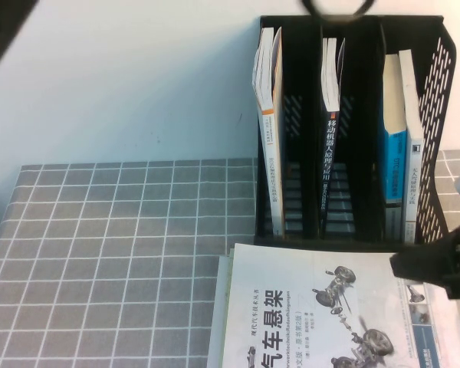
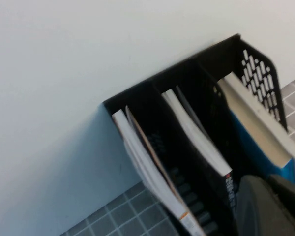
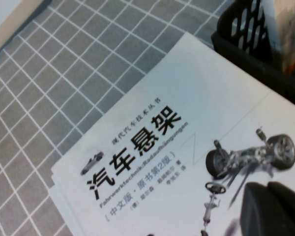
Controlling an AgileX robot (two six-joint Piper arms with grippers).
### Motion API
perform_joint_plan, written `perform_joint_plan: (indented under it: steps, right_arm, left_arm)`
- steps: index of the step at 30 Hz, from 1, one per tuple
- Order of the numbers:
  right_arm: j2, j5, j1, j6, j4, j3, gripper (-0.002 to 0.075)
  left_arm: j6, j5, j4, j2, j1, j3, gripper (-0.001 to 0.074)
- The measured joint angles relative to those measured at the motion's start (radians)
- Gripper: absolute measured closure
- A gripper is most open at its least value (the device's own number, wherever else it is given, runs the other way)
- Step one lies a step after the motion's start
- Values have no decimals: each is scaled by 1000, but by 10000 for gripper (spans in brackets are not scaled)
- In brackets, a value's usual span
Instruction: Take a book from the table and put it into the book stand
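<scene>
The black book stand [image 1: 437, 115] stands at the back of the grey gridded table [image 1: 100, 253]. In its left slot a thin book [image 1: 274, 176] with a white spine stands upright, its cover mostly hidden; in the left wrist view the book [image 2: 147, 172] leans slightly. My left gripper [image 2: 266, 183] hovers above the stand's middle and right slots, shut and holding nothing. Low over the table's right side, in front of the stand, my right gripper [image 1: 402, 264] is shut and empty. In the right wrist view the right gripper [image 3: 268, 189] hangs over a white book.
A white book with car-part drawings [image 1: 322, 314] lies flat in front of the stand. A black-spined book [image 1: 331, 153] stands in the middle slot. A blue-spined book [image 1: 393, 169] and a white one [image 1: 414, 138] share the right slot. A white wall rises behind.
</scene>
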Motion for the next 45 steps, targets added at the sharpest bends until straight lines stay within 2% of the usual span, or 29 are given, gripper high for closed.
perform_joint_plan:
  steps: [8,14,24,28,32,35,38,45]
  right_arm:
    - [93,-27,0,-134,144,0,729]
    - [144,-131,0,-222,219,-15,729]
    - [280,-211,0,-273,232,-155,729]
    - [301,-214,0,-292,234,-181,729]
    - [277,-93,0,-269,219,-182,729]
    - [193,-3,0,-180,145,-182,729]
    - [44,37,0,-34,-4,-182,729]
    - [-300,151,0,405,-518,-182,729]
  left_arm:
    - [-7,0,36,-204,0,280,736]
    - [-110,-5,38,-360,0,495,736]
    - [-353,-268,38,-545,0,910,736]
    - [-388,-330,38,-577,0,994,738]
    - [-398,-339,40,-585,0,1022,738]
    - [-401,-337,42,-585,0,1022,738]
    - [-385,-337,42,-585,0,1022,738]
    - [-383,-319,46,-586,0,1022,738]
